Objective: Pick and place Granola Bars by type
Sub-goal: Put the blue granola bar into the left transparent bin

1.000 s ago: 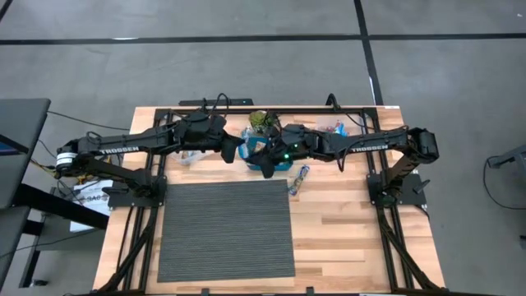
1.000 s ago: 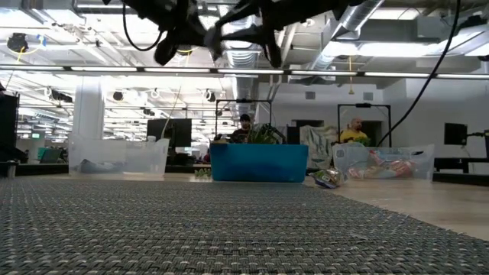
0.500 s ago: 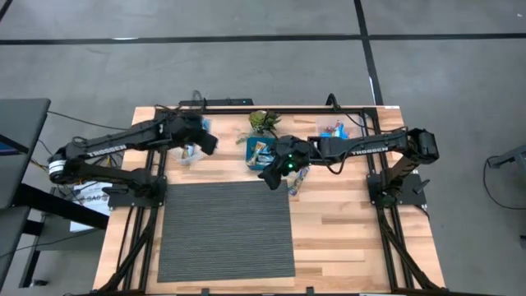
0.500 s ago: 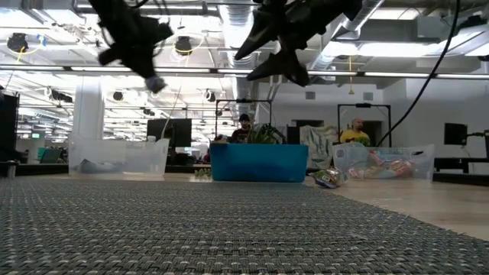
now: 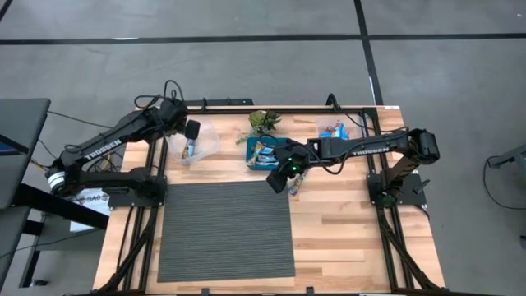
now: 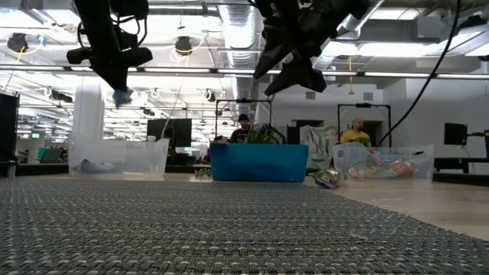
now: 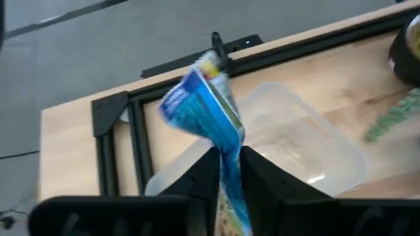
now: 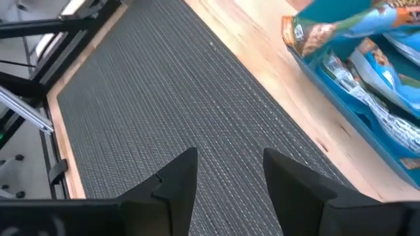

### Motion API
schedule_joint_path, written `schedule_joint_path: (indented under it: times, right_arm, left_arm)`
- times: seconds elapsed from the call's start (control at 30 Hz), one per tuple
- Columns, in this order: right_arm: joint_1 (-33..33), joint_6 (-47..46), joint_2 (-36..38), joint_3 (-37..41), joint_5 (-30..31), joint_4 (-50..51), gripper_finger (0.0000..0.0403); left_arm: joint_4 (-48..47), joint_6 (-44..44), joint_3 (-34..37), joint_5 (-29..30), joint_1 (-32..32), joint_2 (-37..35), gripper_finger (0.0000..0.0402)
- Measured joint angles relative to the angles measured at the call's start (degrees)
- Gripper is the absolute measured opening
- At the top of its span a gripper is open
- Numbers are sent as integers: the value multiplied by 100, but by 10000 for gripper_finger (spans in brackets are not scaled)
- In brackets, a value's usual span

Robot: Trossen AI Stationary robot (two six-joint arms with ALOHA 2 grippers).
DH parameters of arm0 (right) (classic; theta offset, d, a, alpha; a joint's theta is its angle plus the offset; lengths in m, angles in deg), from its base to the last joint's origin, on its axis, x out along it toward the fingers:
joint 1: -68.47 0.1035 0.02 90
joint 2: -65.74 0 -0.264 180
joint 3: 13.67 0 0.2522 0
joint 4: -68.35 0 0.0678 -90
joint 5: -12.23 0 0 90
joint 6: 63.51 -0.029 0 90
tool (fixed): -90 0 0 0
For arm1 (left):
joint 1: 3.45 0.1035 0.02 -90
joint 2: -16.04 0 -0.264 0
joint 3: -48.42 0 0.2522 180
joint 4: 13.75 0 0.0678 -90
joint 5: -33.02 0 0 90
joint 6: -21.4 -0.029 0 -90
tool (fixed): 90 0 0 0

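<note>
My left gripper (image 5: 192,131) hangs over a clear container (image 5: 200,141) at the table's far left, shut on a bright blue granola bar (image 7: 200,105). In the low view the left gripper (image 6: 114,72) is high above that container (image 6: 118,156). My right gripper (image 5: 278,179) is open and empty, in the air just near of the blue bin (image 5: 267,154), over the far edge of the grey mat (image 8: 164,111). The bin holds several blue bars (image 8: 387,78). One bar (image 5: 298,179) lies flat on the wood beside the bin. My left gripper pinches the blue bar between its two fingers at one end (image 7: 230,154). The rest of the wrapper sticks out past the fingertips. The fingers point down from above. The bar (image 6: 122,95) hangs below them, lifted clear over the clear container.
A second clear container (image 5: 333,128) with several bars stands at the far right. A small green plant figure (image 5: 263,122) sits behind the blue bin. The grey mat (image 5: 226,230) covers the near middle, with bare wood (image 5: 353,238) to its right. People show in the room beyond.
My left gripper has swung from over the blue bin toward the table's left, carrying the blue bar, and now hangs over the left clear container. My right gripper has drawn back from the bin toward the near edge.
</note>
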Motion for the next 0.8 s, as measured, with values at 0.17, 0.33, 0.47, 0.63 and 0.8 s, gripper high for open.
schedule_joint_path:
  times: [0.17, 0.33, 0.47, 0.63, 0.8]
  right_arm:
    - [39, 4, 115, 9, 21, 147, 162]
    - [120, 188, 307, 4, 41, 375, 161]
    - [164, 606, 529, -2, 154, 951, 162]
    - [209, 1243, 602, 22, 482, 2389, 159]
    - [197, 687, 599, 202, 586, 2641, 157]
  left_arm:
    - [9, -290, 0, -108, 140, -2, 112]
    - [16, -283, 0, -271, 148, -2, 184]
    - [153, -168, 1, -681, 66, -2, 216]
    - [1112, -524, 5, -1920, -267, -15, 216]
    - [2517, -748, 5, -3221, -781, -15, 198]
